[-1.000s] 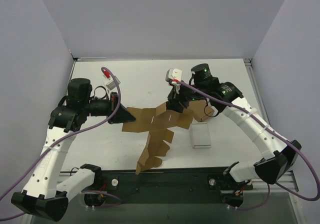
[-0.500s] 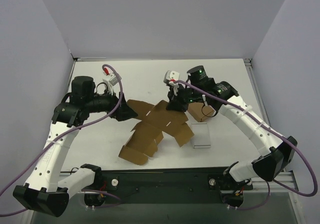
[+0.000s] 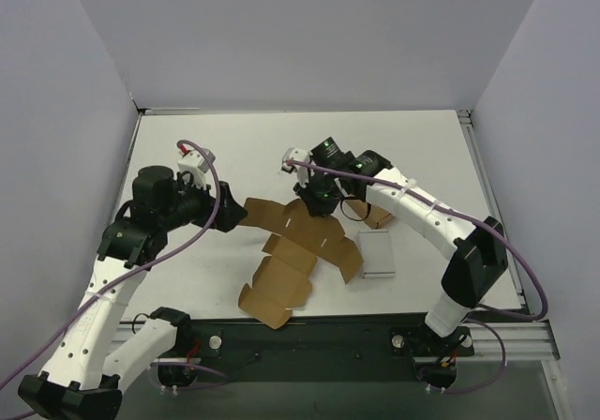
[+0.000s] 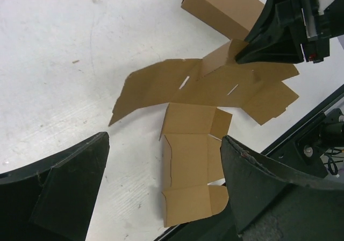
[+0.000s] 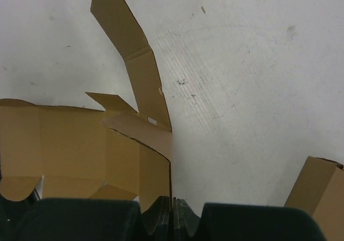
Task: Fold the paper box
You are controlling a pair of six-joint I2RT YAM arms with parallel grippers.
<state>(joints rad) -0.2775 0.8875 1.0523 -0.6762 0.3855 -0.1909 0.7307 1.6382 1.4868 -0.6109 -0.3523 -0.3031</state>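
Observation:
The paper box [image 3: 298, 244] is a brown die-cut sheet with several flaps, partly folded and held up above the middle of the table. My right gripper [image 3: 312, 202] is shut on one raised flap at the sheet's far edge; in the right wrist view the thin cardboard edge [image 5: 161, 165] runs straight into the closed jaws of the gripper [image 5: 172, 211]. My left gripper [image 3: 238, 216] hovers open at the sheet's left end, touching nothing. In the left wrist view the sheet [image 4: 193, 144] lies below and between the wide-apart fingers [image 4: 70, 192] of the left gripper [image 4: 166, 198].
A longer oblong brown carton [image 3: 381, 216] lies just right of the right gripper, partly under the arm, and shows as the carton [image 4: 223, 4] and the carton [image 5: 322, 192]. A small white-grey slab [image 3: 377, 254] sits beside the sheet's right flap. The table's near edge [image 3: 309, 319] runs close to the sheet's nearest flap.
The left gripper opened and let go of the sheet, which still hangs from the right gripper. The right gripper shut on a far flap and moved lower.

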